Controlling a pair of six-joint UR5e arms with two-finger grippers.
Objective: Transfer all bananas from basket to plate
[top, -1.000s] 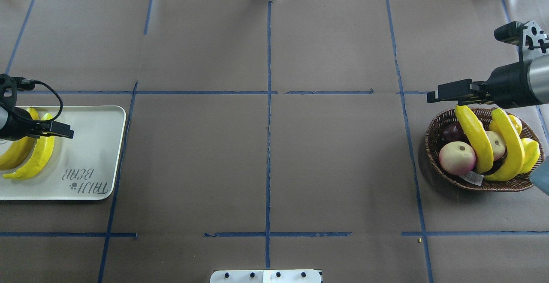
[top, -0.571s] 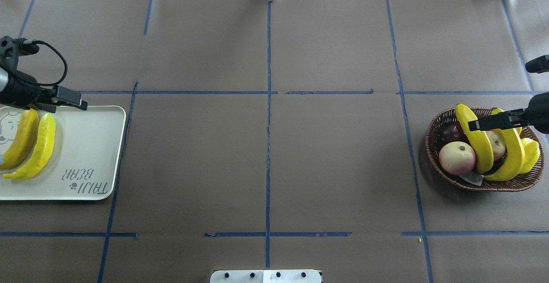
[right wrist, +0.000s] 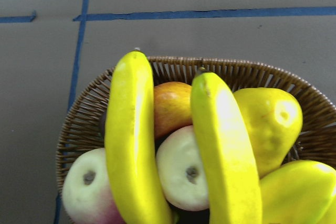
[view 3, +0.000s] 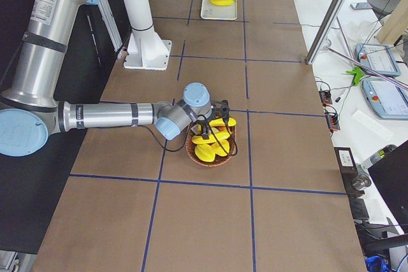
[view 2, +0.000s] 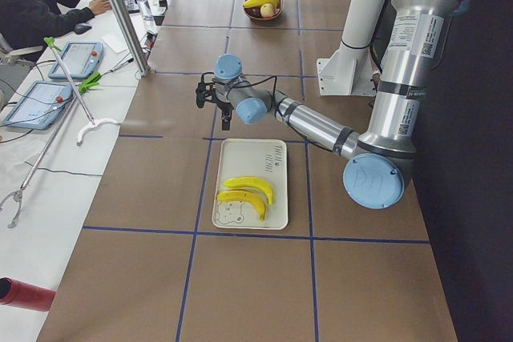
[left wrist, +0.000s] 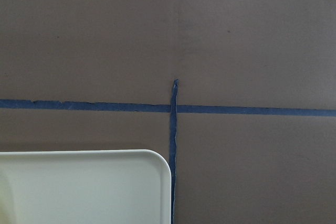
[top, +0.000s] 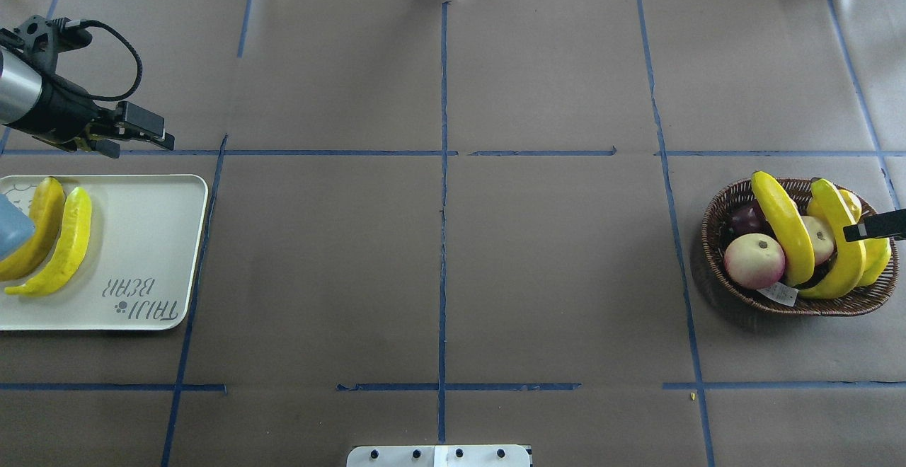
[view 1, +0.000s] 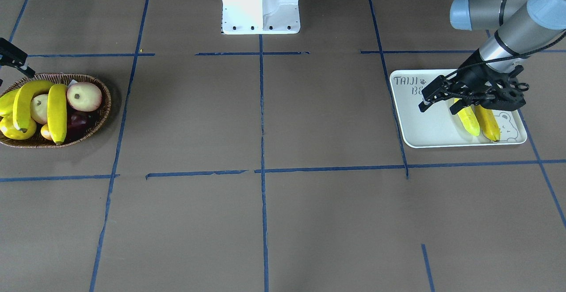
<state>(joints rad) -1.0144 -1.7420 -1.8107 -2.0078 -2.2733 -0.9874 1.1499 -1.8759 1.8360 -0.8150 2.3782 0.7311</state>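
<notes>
**On the plate, two bananas; in the basket, two more**

At the robot's left end of the worktop, the white plate is occupied by two bananas. They are laid side by side next to the drawn bear face. The left gripper is held in the air just past the plate's far edge, over the blue tape. Its fingers are spread and nothing is carried between them. In the left wrist view, only a rounded corner of the plate and a tape crossing are shown.

At the right end, two more bananas are laid across the fruit in the wicker basket, over pale pink apples, a dark red fruit and stubby yellow fruits. The right gripper is positioned above the basket's right side. Only one dark finger is caught at the overhead view's edge, so it cannot be told whether the fingers are spread or pressed together.
</notes>
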